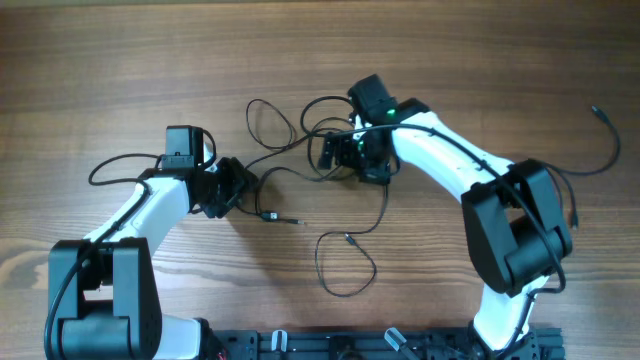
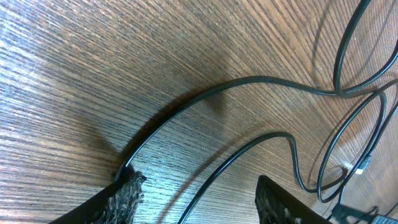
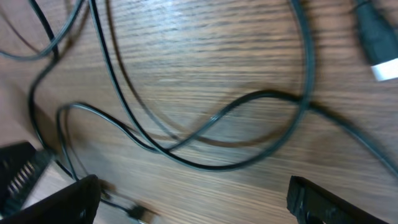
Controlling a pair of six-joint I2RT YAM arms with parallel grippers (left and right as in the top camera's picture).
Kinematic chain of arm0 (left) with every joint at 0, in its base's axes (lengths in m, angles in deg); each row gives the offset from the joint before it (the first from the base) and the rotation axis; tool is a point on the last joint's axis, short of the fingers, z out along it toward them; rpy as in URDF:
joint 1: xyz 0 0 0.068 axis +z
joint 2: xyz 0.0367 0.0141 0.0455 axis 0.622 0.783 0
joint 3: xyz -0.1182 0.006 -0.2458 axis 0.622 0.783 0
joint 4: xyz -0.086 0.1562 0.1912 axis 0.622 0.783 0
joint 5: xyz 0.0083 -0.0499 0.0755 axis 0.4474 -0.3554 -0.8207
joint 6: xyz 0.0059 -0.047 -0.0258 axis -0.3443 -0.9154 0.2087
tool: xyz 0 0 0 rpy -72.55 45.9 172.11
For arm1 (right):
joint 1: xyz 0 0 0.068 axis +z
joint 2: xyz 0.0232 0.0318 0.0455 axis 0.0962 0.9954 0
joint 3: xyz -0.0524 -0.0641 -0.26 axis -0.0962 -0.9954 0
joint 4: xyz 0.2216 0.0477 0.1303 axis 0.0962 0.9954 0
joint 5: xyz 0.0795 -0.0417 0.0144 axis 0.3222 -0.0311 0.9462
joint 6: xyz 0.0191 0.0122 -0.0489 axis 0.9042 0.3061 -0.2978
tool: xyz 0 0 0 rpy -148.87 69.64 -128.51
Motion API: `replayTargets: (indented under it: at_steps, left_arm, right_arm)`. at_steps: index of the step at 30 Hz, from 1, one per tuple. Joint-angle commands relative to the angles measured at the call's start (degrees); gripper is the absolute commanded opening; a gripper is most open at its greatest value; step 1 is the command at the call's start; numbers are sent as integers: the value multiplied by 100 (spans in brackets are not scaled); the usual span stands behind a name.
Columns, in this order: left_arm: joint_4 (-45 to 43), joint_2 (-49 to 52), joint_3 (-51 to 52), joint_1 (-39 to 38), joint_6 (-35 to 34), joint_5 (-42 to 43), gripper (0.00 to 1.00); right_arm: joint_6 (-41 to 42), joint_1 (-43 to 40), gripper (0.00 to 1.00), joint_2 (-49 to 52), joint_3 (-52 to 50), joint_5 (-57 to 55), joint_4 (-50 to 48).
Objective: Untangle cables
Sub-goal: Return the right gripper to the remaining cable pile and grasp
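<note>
Thin black cables [image 1: 300,135] lie in loose, crossing loops on the wooden table between my two arms. One loop [image 1: 345,265] lies nearer the front, and a small plug end [image 1: 270,215] lies beside my left gripper. My left gripper [image 1: 245,187] is open and low over the table. In the left wrist view one cable [image 2: 211,186] runs between its fingers [image 2: 199,199], and another cable [image 2: 186,106] touches the left fingertip. My right gripper [image 1: 340,155] is open over the tangle. The right wrist view shows curved cables [image 3: 205,162] just ahead of its fingers [image 3: 196,202], with nothing between them.
A white-tipped plug [image 3: 376,37] lies at the top right of the right wrist view, and a small plug [image 3: 134,211] lies by the left finger. Another thin black cord [image 1: 600,140] curves at the far right. The arm bases stand at the table's front edge.
</note>
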Motion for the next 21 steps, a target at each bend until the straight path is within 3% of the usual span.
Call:
replayTargets:
  at_steps: [1,5,9,21]
  left_arm:
    - [90,-9,50,42,136,-232,63]
    - [125,-9,50,42,136,-229,62]
    - [129,-9,50,42,136,-232,63]
    - [192,-9,50,42,136,-229,63]
  right_arm:
    - [1427,232,97,103,9,-785,-109]
    - [1945,411,92,103,7,-1353,-341]
    - [1980,514,76,127,7,-1582,-608]
    - [2398,636,71,136,-299,-1637,-1005]
